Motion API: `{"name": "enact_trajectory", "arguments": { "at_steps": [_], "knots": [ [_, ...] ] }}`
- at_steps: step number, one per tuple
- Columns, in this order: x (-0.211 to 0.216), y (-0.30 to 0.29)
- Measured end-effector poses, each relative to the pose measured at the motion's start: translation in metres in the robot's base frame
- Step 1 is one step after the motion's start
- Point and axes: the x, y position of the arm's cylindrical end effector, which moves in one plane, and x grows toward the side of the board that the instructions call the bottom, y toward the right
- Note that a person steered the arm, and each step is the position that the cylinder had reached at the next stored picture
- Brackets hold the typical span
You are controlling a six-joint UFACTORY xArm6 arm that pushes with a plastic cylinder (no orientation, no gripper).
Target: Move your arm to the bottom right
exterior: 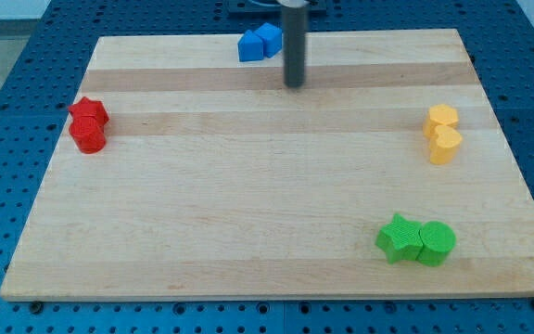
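Observation:
My tip (294,83) rests on the wooden board (248,186) near the view's top, just right of centre. Two blue blocks (260,43) sit touching each other just to the upper left of the tip, at the board's top edge. A green star block (397,237) and a green round block (436,243) lie side by side at the view's bottom right, far from the tip. Two yellow blocks (442,134) are stacked one behind the other at the right edge. Two red blocks (88,124) sit at the left edge.
The board lies on a blue perforated table (7,111) that shows on all sides. The rod rises out of the view's top.

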Motion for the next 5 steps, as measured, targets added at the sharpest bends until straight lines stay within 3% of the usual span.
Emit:
{"name": "enact_trajectory", "arguments": {
  "at_steps": [3, 4, 5],
  "knots": [
    [0.290, -0.009],
    [0.294, -0.001],
    [0.293, 0.086]
  ]
}}
